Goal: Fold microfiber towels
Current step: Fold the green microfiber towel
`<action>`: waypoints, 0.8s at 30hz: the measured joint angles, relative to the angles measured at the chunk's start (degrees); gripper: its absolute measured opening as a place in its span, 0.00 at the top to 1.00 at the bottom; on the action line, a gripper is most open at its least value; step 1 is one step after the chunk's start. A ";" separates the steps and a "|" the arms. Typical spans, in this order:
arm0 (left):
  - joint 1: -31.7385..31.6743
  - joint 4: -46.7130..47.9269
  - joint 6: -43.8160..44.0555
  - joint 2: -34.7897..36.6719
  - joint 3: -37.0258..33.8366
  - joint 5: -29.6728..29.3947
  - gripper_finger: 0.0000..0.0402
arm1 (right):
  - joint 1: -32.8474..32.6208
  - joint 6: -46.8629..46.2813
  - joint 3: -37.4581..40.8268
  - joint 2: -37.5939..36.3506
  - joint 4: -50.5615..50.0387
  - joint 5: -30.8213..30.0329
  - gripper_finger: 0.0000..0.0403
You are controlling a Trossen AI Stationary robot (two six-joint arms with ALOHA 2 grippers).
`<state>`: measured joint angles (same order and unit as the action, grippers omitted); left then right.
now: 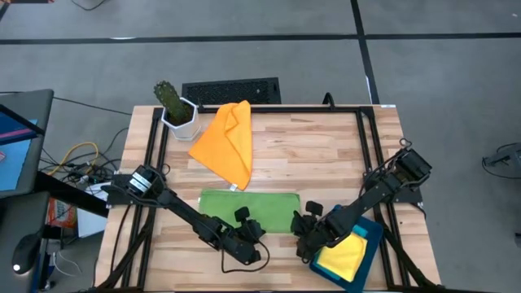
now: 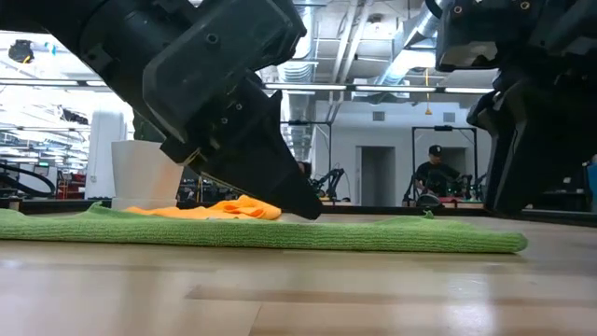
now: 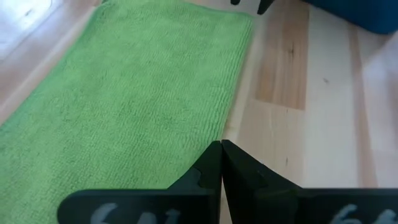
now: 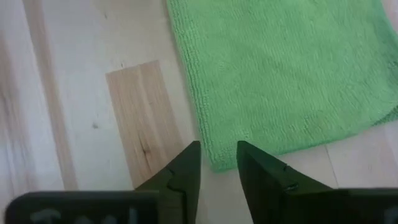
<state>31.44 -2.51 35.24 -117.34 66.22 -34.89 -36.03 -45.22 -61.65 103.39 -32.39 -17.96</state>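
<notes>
High view showed 1 green towel (image 1: 248, 210) at lower centre, 1 orange towel (image 1: 226, 142) above it, 1 yellow towel (image 1: 343, 255) in a teal tray (image 1: 371, 236), lower right, on a wooden table (image 1: 317, 155). Left gripper (image 1: 254, 230) had jaws together, right gripper (image 1: 303, 224) jaws apart, empty.

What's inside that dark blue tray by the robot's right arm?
A yellow towel lies in the tray, filling most of it. The right arm crosses over one edge, and something light blue under the towel shows past its edges.

Even, bright overhead light fills every view. In the low view, ceiling lights (image 2: 392, 70) glare in the room behind, the near bench (image 2: 298, 289) is soft and out of focus, and the arms are dark silhouettes. Wrist views look pale, washed-out; shadows are faint.
</notes>
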 joint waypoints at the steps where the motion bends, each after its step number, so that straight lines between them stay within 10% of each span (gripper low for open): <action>1: 0.00 -0.04 0.22 0.00 0.00 0.08 1.00 | 0.00 0.25 0.00 0.00 0.33 0.00 0.67; 24: -0.04 1.94 1.53 -0.02 0.00 -0.28 1.00 | 0.44 1.75 -1.22 5.33 1.23 1.14 0.71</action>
<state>31.40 -0.58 36.77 -117.36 66.22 -35.18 -35.59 -43.47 -62.87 108.73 -31.16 -16.81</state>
